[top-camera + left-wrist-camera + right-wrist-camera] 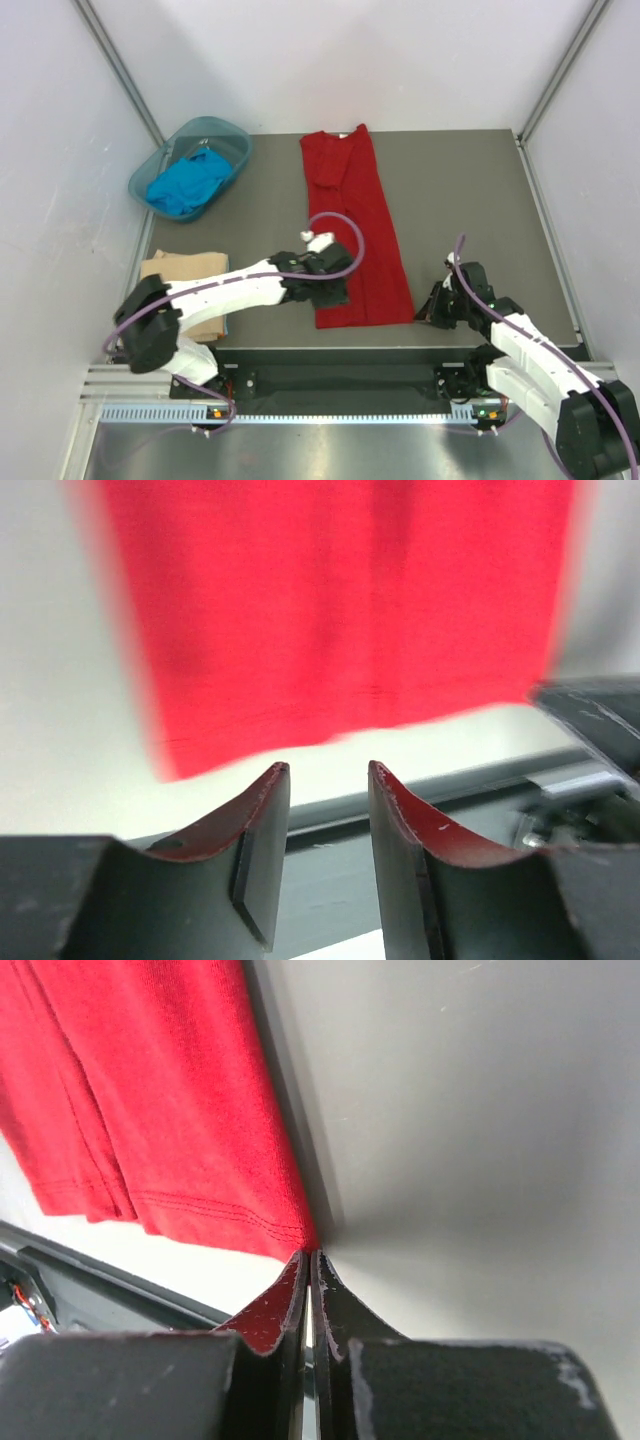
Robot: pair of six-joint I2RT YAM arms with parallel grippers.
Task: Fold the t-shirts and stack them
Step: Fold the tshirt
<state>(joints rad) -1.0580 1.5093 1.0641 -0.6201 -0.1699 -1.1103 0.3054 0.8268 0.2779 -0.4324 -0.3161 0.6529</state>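
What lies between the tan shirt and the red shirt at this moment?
In the top view, only the left arm crosses the grey table between the tan shirt and the red shirt.

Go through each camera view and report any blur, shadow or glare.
Left wrist view: the red t-shirt is smeared by motion blur, the left gripper crisp. Right wrist view: sharp, hem stitching readable, dark shadow on the table along the shirt's edge. Top external view: evenly lit, the left arm motion-blurred.

Far left corner: basin (238, 150) on the bench (470, 200), crumpled t-shirt (185, 185) in it.
Middle: long t-shirt (365, 230) lying far to near.
Near left: folded t-shirt (185, 268).
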